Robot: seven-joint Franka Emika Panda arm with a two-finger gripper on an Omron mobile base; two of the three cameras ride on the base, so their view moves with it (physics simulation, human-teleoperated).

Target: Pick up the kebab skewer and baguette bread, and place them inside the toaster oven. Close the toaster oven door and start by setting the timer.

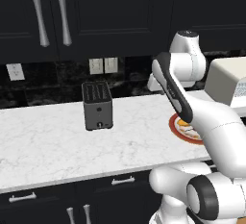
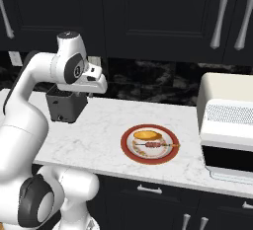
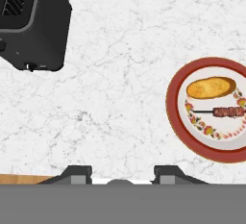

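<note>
The fingers (image 3: pixel 121 171) stand parted in the hand view, two dark tips with a clear gap between them and nothing held, hanging above bare white marble with no contact with anything. Straight ahead of them lies the veined top of the desk (image 3: pixel 115 88), and off to one side of that view sits the red-rimmed patterned plate (image 3: pixel 174 117), well apart from the tips. On the plate the baguette bread (image 3: pixel 211 87) lies as a golden-orange oblong toward the rim that faces the wall, and just beside it, nearer the front edge, the kebab skewer (image 3: pixel 218 112) lies flat, its thin stick running roughly parallel to the loaf; whether the two touch cannot be told. At the opposite corner of the hand view stands the small black slot toaster (image 3: pixel 33 23), upright, its slots facing up. From the right base view the white arm (image 2: pixel 74 71) is bent high over the desk, its hand raised above the toaster (image 2: pixel 65 106), while the plate (image 2: pixel 126 150) rests near the front edge of the desk with the loaf (image 2: pixel 147 135) and skewer (image 2: pixel 155 146) on it. Farther to the right stands the toaster oven (image 2: pixel 225 105), cream-white with a rounded top, and its glass door (image 2: pixel 228 159) is folded down open. The left base view shows the arm (image 1: pixel 175 91) crossing in front of the plate (image 1: pixel 178 130), hiding much of it, with the toaster oven (image 1: pixel 229 81) behind at the right edge. Black cabinets (image 1: pixel 96 11) with pale handles hang above the desk.
</note>
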